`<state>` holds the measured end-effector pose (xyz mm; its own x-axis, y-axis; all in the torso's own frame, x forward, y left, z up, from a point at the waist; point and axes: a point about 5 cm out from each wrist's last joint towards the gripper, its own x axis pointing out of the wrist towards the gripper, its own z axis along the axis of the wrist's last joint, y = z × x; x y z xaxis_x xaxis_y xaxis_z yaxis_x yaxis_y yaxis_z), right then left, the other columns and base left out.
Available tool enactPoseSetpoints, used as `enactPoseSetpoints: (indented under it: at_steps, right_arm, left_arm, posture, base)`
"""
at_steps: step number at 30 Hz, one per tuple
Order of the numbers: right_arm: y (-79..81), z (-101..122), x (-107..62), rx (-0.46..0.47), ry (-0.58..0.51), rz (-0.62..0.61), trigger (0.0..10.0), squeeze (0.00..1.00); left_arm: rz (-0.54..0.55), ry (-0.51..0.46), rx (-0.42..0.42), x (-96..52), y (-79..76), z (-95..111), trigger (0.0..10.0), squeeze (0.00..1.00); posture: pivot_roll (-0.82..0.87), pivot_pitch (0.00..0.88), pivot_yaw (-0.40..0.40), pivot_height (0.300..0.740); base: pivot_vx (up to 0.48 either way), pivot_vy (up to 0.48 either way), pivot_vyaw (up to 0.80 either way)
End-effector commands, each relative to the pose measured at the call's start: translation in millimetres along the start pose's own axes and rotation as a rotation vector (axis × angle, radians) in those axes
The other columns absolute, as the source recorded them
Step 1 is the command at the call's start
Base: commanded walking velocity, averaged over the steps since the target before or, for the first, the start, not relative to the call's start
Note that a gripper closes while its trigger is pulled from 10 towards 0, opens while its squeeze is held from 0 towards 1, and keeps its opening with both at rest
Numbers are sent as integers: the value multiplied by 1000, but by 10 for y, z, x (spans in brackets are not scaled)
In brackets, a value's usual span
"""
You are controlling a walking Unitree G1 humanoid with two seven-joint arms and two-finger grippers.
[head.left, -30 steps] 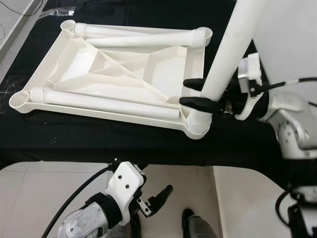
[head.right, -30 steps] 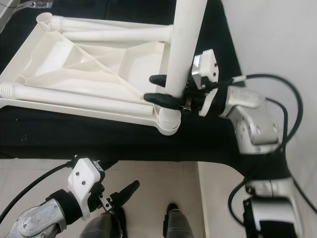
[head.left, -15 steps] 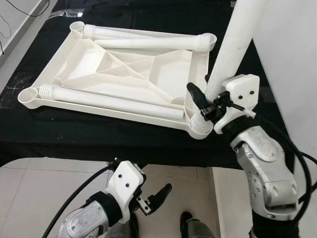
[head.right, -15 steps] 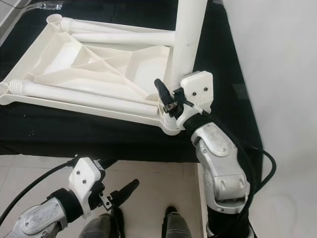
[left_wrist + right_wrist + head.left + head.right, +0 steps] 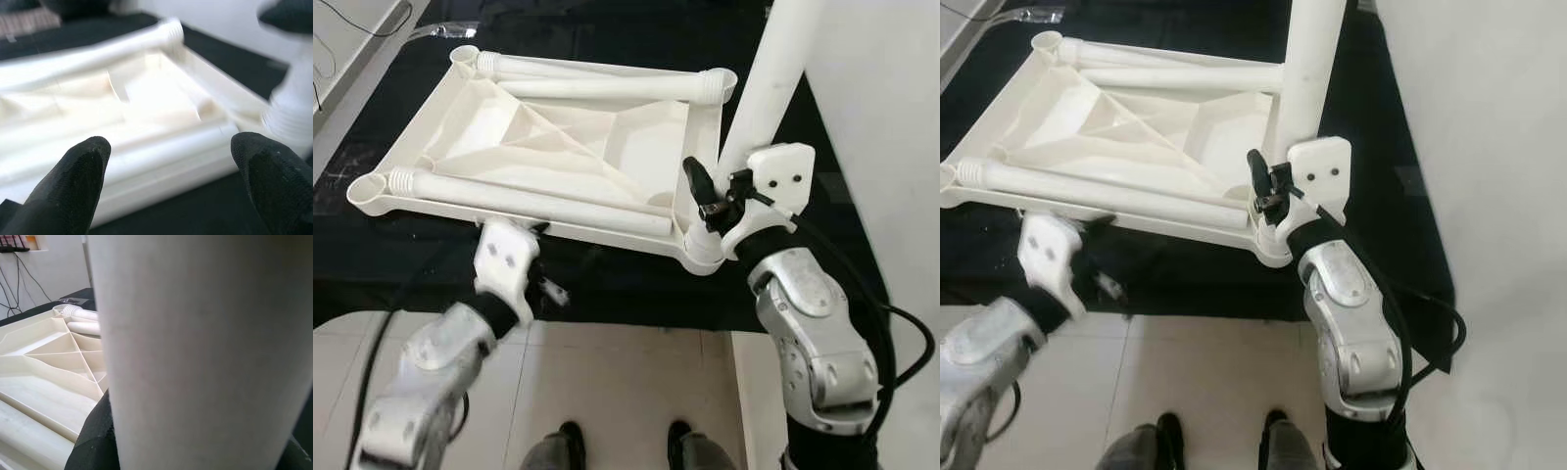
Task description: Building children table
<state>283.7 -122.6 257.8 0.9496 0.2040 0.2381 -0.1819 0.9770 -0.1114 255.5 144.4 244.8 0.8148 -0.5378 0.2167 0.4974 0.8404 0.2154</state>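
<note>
White ribbed plastic tabletop (image 5: pixel 558 147) lying upside down on a black-draped surface (image 5: pixel 607 274), near corner resting on the cloth toward the robot. Three white plastic tube legs (image 5: pixel 524 194) lying loose inside the tray-like underside: one along the near rim, two along the far rim. A fourth white tube leg (image 5: pixel 773 69) standing upright in the near right corner socket (image 5: pixel 703 250), slightly tilted.

Right claw (image 5: pixel 715 191) clenched around the upright leg just above the socket; one black finger (image 5: pixel 695 179) visible in the head views on the leg's left side. Right wrist view: the leg's pale wall very close (image 5: pixel 195 352), dark finger pads (image 5: pixel 93 440) pressed at both of its sides, ribbed underside behind.

Left claw (image 5: pixel 543 257) blurred in the head views, low at the near edge of the tabletop. Left wrist view sharper on this: two black fingertips (image 5: pixel 78 181) spread wide apart, released, gripping nothing, pointed at the tabletop's near rim and the leg lying there, threaded socket at one side.

Tiled floor (image 5: pixel 626 392) and a person's shoes (image 5: pixel 573 436) below.
</note>
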Motion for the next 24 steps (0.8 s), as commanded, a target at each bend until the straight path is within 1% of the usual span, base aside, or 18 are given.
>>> enactPoseSetpoints:
  at_steps: [1,2,3,4,5,7,8,11,13,14,15,16,18,19,21,22,23,24]
  right_arm:
    - [-107,-477,-22,3,250,-84,10000,0]
    - [-99,-476,-7,7,245,-86,10000,0]
    - [-99,-476,-7,7,245,-86,10000,0]
    - [-92,-472,6,11,240,-87,10000,0]
    - [-85,-466,14,15,236,-92,10000,0]
    - [-85,-466,14,15,236,-92,10000,0]
    - [-72,-458,24,22,230,-92,10000,0]
    - [-72,-458,24,22,230,-92,10000,0]
    - [-11,-433,49,45,213,-84,10000,0]
    - [15,-420,59,54,205,-80,10000,0]
    - [15,-420,59,54,205,-80,10000,0]
    - [35,-412,62,60,199,-75,10000,0]
    - [52,-405,69,68,191,-71,10000,0]
    - [52,-405,69,68,191,-71,10000,0]
    - [73,-403,78,74,185,-66,10000,0]
    - [82,-401,82,77,183,-65,10000,0]
    - [92,-397,86,79,180,-63,10000,0]
    - [92,-397,86,79,180,-63,10000,0]
  left_arm:
    - [-16,1,-13,23,73,46,10000,0]
    - [-50,-59,-44,134,139,212,10000,0]
    - [-50,-59,-44,134,139,212,10000,0]
    - [-122,-126,-86,254,168,409,10000,0]
    - [-184,-175,-120,334,172,560,10000,0]
    - [-184,-175,-120,334,172,560,10000,0]
    - [-263,-224,-170,420,158,708,10000,0]
    - [-263,-224,-170,420,158,708,10000,0]
    - [-500,-283,-312,690,90,965,10000,0]
    - [-593,-299,-358,809,52,1067,10000,0]
    - [-593,-299,-358,809,52,1067,10000,0]
    - [-660,-305,-383,906,13,1136,10000,0]
    - [-722,-301,-390,1037,-33,1202,10000,0]
    - [-722,-301,-390,1037,-33,1202,10000,0]
    - [-776,-283,-391,1159,-83,1228,10000,0]
    - [-797,-275,-392,1197,-102,1240,10000,0]
    - [-816,-266,-378,1243,-131,1252,10000,0]
    - [-816,-266,-378,1243,-131,1252,10000,0]
  posture:
    - [13,296,19,740]
    - [16,291,22,740]
    - [16,291,22,740]
    - [18,285,25,740]
    - [18,285,25,740]
    - [18,285,25,740]
    - [21,280,30,740]
    - [21,280,30,740]
    - [23,270,37,740]
    - [22,269,42,740]
    - [22,269,42,740]
    - [21,268,43,740]
    - [24,266,45,740]
    - [24,266,45,740]
    - [26,264,51,740]
    - [26,264,51,740]
    - [25,264,54,740]
    - [25,264,54,740]
  base:
    - [0,0,0]
    - [0,0,0]
    - [0,0,0]
    - [0,0,0]
    - [0,0,0]
    - [0,0,0]
    - [0,0,0]
    - [0,0,0]
    - [0,0,0]
    - [0,0,0]
    - [0,0,0]
    - [0,0,0]
    - [0,0,0]
    - [0,0,0]
    - [0,0,0]
    - [0,0,0]
    - [0,0,0]
    - [0,0,0]
